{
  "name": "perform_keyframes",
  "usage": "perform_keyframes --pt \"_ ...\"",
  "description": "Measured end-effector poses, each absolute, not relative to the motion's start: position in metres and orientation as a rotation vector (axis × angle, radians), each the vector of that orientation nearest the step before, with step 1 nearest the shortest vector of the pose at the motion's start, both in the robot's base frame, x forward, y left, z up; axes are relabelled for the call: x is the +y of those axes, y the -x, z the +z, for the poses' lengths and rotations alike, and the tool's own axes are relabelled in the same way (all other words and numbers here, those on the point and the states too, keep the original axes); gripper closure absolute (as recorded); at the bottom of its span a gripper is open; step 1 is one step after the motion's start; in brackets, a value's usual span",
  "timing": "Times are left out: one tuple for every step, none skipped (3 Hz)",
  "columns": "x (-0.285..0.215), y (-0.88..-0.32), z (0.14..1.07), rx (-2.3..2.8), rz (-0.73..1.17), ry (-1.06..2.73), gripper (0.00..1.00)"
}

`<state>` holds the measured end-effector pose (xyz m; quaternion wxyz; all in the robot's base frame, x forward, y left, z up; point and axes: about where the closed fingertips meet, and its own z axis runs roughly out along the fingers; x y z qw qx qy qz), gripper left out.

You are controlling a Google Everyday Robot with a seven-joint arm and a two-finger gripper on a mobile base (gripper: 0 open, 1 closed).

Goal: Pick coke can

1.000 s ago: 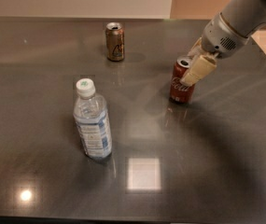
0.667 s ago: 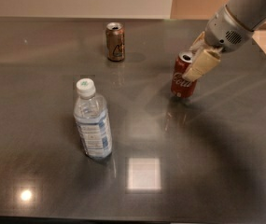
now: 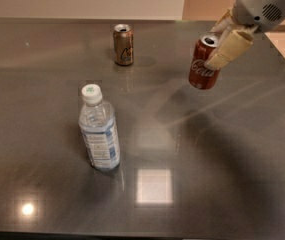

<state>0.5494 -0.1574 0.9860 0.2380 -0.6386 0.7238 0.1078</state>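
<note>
The red coke can (image 3: 202, 65) with white script and a silver top hangs in the air at the upper right, tilted, clear of the dark table (image 3: 207, 154). My gripper (image 3: 223, 45) is shut on its upper part, with a cream finger (image 3: 230, 49) across the can's right side. The arm comes in from the top right corner. The can's shadow lies on the table below and to the left of it.
A brown-gold can (image 3: 123, 44) stands at the back middle. A clear water bottle (image 3: 99, 129) with a white cap stands at the left middle. The table's right edge runs diagonally near the arm.
The gripper has lifted the coke can off the table and carried it upward. The bottle and the brown-gold can have not moved.
</note>
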Motion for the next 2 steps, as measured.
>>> perform_keyframes --pt "-0.1512 -0.5507 1.0328 1.919 0.269 1.742 1.00" --pt "-0.1479 -0.5577 1.0343 1.905 0.257 1.724 1.00"
